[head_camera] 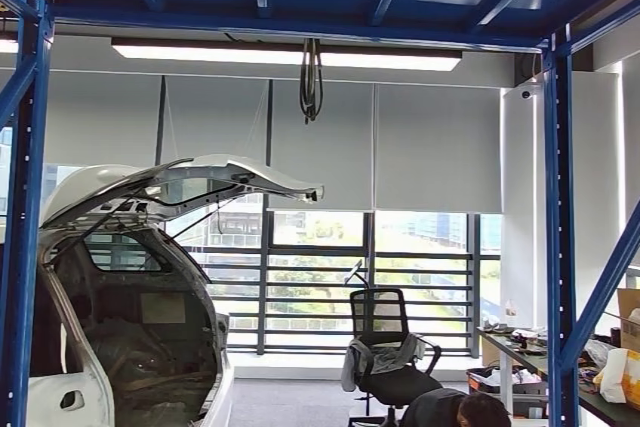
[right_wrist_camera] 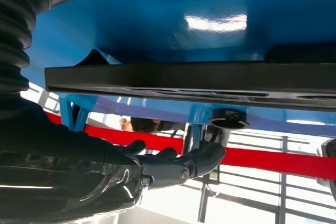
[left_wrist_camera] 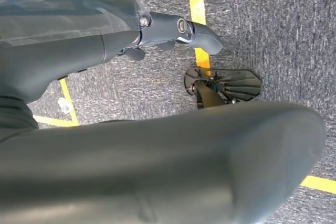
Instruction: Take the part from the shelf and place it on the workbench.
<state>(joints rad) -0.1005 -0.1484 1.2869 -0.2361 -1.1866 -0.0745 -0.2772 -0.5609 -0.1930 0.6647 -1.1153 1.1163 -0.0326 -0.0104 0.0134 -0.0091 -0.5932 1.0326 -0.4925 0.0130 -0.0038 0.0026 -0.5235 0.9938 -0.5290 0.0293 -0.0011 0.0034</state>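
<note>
1. Blue steel shelf framing borders the head view, with uprights at the left and right edges and beams across the top.
2. A white car body with its tailgate raised fills the lower left of the head view.
3. A black office chair draped with a grey cloth stands at lower centre before the windows, and a person's dark head shows at the bottom edge just right of it.
4. A cluttered tabletop runs along the lower right of the head view.
5. In the right wrist view, the right hand sits at lower centre with its dark fingers stretched out side by side and nothing between them.
6. A long black bar, possibly the part, crosses the middle of that frame against the blue shelf; the hand is apart from it.
7. A red shelf beam runs across behind the fingers.
8. In the left wrist view, the left hand lies at upper centre, thumb and fingers extended apart, holding nothing.
9. Behind it is grey carpet floor marked with yellow tape lines.
</note>
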